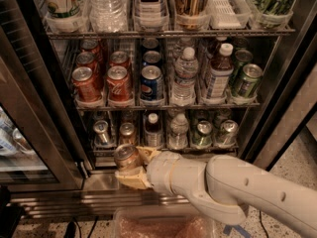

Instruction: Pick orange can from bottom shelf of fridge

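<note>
My gripper is shut on the orange can, an orange-brown can with a silver lid, one finger at its right and the other below it. The can is held just in front of the bottom shelf of the fridge, over the stainless steel base. My white arm comes in from the lower right. On the bottom shelf stand a silver-grey can, another brownish can, a dark bottle, a water bottle and two green cans.
The rack above holds red cola cans, a blue can, bottles and green cans. The open glass door stands at the left. A reddish clear tray sits on the floor below my arm.
</note>
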`<state>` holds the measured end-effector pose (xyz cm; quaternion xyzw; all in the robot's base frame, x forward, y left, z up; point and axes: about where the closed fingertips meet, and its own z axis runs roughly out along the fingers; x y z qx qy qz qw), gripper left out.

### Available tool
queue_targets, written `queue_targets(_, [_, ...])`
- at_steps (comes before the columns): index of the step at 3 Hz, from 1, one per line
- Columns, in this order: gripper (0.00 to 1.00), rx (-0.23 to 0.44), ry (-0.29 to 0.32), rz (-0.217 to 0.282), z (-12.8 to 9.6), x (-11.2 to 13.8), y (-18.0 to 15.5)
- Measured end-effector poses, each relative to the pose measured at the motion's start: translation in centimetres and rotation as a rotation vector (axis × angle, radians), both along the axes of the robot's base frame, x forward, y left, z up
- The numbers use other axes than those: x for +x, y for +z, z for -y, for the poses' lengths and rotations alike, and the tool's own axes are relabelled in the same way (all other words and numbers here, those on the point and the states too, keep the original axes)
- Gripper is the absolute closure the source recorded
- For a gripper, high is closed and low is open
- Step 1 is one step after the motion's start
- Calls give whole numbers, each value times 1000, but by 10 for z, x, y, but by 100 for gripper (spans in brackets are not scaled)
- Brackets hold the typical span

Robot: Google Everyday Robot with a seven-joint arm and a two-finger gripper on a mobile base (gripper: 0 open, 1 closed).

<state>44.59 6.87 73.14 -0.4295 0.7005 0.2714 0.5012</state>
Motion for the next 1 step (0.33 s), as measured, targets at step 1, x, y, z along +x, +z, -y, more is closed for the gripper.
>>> queue_targets(1, [100, -17, -73, 46, 9, 7, 14])
